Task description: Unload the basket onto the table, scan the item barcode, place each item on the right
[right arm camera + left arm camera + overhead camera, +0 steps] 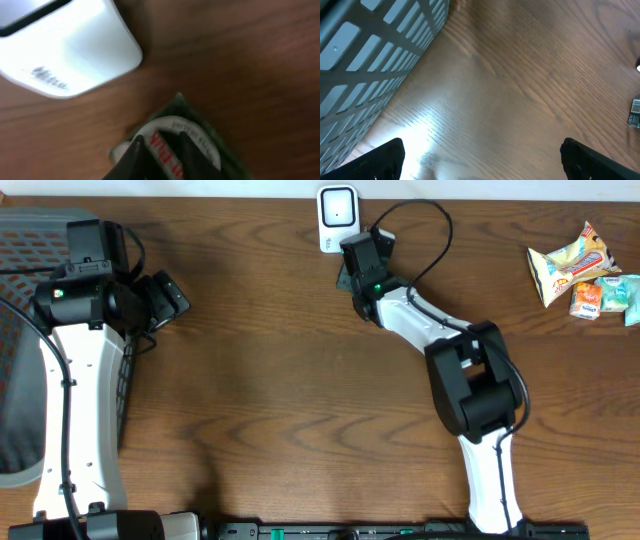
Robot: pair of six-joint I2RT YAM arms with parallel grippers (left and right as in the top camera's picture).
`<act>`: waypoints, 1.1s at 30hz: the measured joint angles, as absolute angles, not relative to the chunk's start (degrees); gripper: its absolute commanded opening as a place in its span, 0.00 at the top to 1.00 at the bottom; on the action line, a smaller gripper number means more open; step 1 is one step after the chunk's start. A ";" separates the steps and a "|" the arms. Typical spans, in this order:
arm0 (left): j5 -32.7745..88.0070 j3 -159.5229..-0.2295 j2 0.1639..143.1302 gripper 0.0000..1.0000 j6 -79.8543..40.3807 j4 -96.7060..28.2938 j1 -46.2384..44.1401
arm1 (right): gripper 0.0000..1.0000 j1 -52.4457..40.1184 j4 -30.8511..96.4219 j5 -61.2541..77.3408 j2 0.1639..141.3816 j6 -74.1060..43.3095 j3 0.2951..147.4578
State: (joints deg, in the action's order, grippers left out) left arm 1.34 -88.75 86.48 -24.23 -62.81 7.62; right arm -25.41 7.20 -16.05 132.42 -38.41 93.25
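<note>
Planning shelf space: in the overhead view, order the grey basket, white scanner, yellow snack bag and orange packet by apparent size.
1. grey basket, though cut off by the frame.
2. yellow snack bag.
3. white scanner.
4. orange packet.

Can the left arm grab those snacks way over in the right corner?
Probably not. The left gripper hangs open beside the basket at the far left; the snack packets lie across the whole table, beyond the right gripper pinching a green packet.
</note>
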 measured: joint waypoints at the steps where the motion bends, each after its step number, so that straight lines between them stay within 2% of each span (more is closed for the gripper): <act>1: 1.34 -88.75 86.48 0.02 -24.23 -62.83 7.62 | 0.87 -25.41 6.48 -16.23 132.64 -37.98 93.27; 4: 1.32 -88.75 86.48 0.02 -24.23 -62.81 7.62 | 0.99 -25.41 7.31 -15.99 132.64 -36.27 93.41; 8: 1.34 -88.75 86.48 0.02 -24.23 -62.81 7.62 | 0.99 -25.23 13.15 -16.08 132.18 -34.09 94.59; 16: 1.34 -88.75 86.48 0.02 -24.23 -62.81 7.62 | 0.99 -23.99 35.31 -15.49 126.63 -32.80 94.08; 19: 1.34 -88.75 86.48 0.02 -24.23 -62.81 7.62 | 0.99 -22.52 39.05 -15.44 125.14 -32.58 93.56; 22: 1.32 -88.75 86.48 0.02 -24.23 -62.81 7.62 | 0.99 -21.15 39.88 -14.52 122.93 -32.58 93.49; 25: 1.32 -88.75 86.48 0.02 -24.23 -62.81 7.62 | 0.95 -20.71 39.16 -12.86 120.46 -32.60 93.49; 33: 1.32 -88.75 86.48 0.02 -24.23 -62.81 7.62 | 0.89 -21.02 29.41 -4.62 118.87 -35.48 93.38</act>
